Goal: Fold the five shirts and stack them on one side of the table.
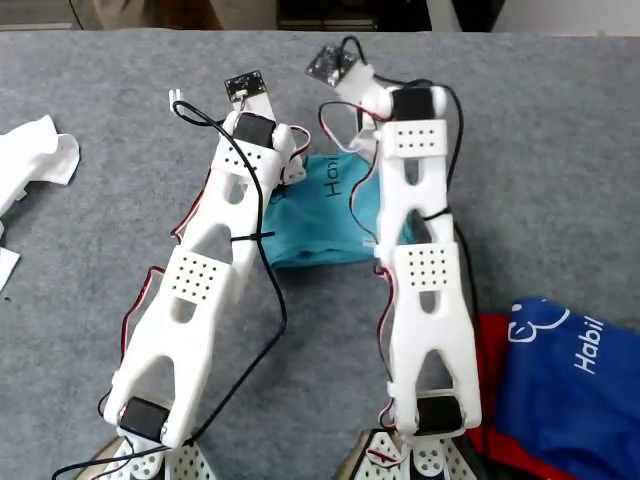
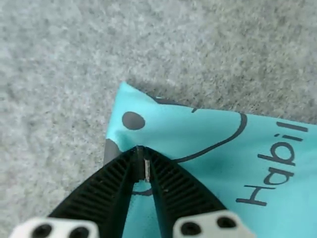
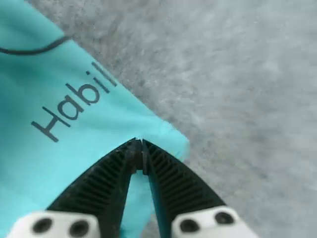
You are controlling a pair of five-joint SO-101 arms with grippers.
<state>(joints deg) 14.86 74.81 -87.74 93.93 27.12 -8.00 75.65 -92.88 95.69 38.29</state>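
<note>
Black ribbed fingers of my left gripper were pinched shut on one far corner of the teal shirt; my right gripper was clamped on the other. That shirt lay mid-table between both arms, while a blue shirt lay over a red shirt at my right.

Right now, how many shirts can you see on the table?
4: teal shirt in the middle, blue shirt near right atop red shirt, white shirt at left edge. A fifth may be hidden.
</note>
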